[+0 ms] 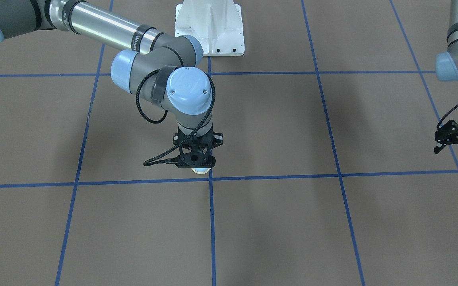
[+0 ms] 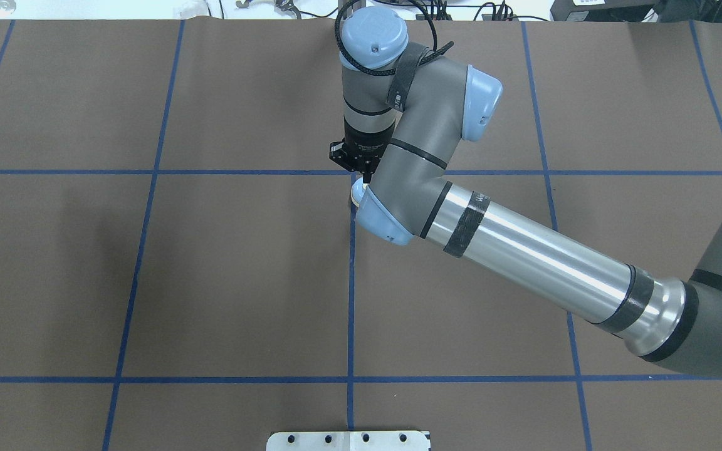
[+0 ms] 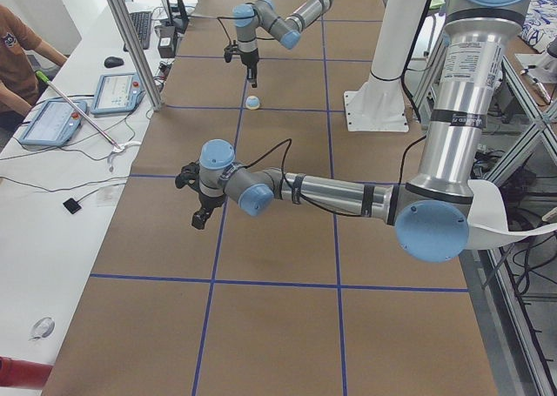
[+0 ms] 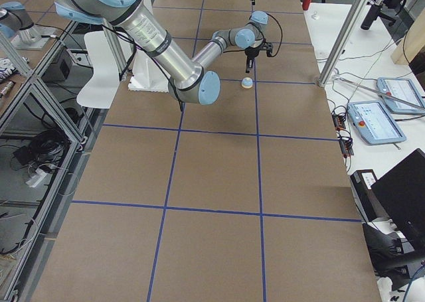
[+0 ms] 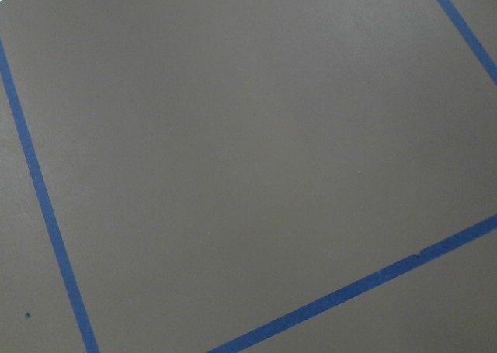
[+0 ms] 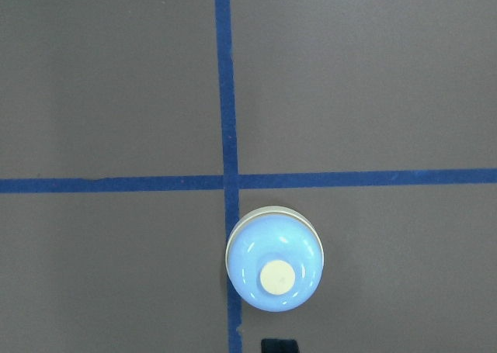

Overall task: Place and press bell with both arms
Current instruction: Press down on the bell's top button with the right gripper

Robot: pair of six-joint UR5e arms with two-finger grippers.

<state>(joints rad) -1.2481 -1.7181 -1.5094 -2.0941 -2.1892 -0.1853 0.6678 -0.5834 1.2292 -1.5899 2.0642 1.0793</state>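
The light-blue bell [image 6: 274, 258] with its cream button stands alone on the brown table, just beside a blue tape crossing. It also shows in the left side view [image 3: 252, 102], the right side view [image 4: 246, 82] and as a sliver under the gripper in the front view [image 1: 201, 171]. My right gripper [image 1: 195, 163] hangs straight above it, apart from it, and looks shut and empty. One black fingertip [image 6: 278, 345] shows at the bottom edge of the right wrist view. My left gripper [image 1: 457, 155] is open and empty, far from the bell above bare table.
The white pedestal [image 1: 211, 28] stands at the robot's side of the table. Blue tape lines [image 5: 46, 213] grid the brown surface. Tablets [image 3: 54, 122] and an operator [image 3: 17, 39] are on a side bench beyond the table's far edge.
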